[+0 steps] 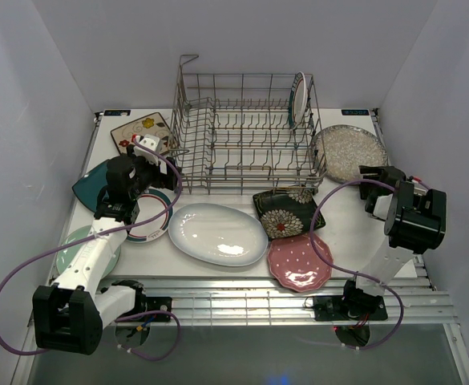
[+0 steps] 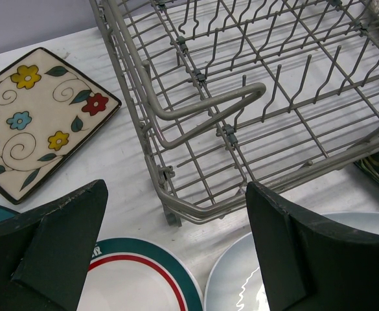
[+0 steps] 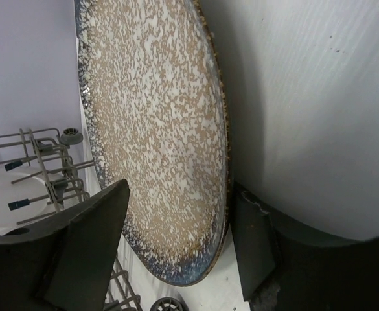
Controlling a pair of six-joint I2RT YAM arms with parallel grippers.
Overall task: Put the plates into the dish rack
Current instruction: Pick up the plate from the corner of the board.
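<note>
The grey wire dish rack (image 1: 242, 136) stands at the back centre with one teal-rimmed plate (image 1: 298, 98) upright in it. My right gripper (image 1: 372, 181) is open, its fingers either side of the near rim of the speckled round plate (image 1: 349, 151), which also shows in the right wrist view (image 3: 157, 129). My left gripper (image 1: 150, 149) is open and empty above the rack's front left corner (image 2: 170, 207). On the table lie a white oval plate (image 1: 217, 233), a black floral square (image 1: 286, 211), a pink dotted plate (image 1: 300, 261) and a teal-rimmed round (image 2: 137, 278).
A cream floral square plate (image 2: 34, 123) lies left of the rack. A teal square plate (image 1: 88, 186) and a pale green plate (image 1: 82, 250) lie under the left arm. A slatted metal strip (image 1: 258, 301) runs along the near edge. White walls close in both sides.
</note>
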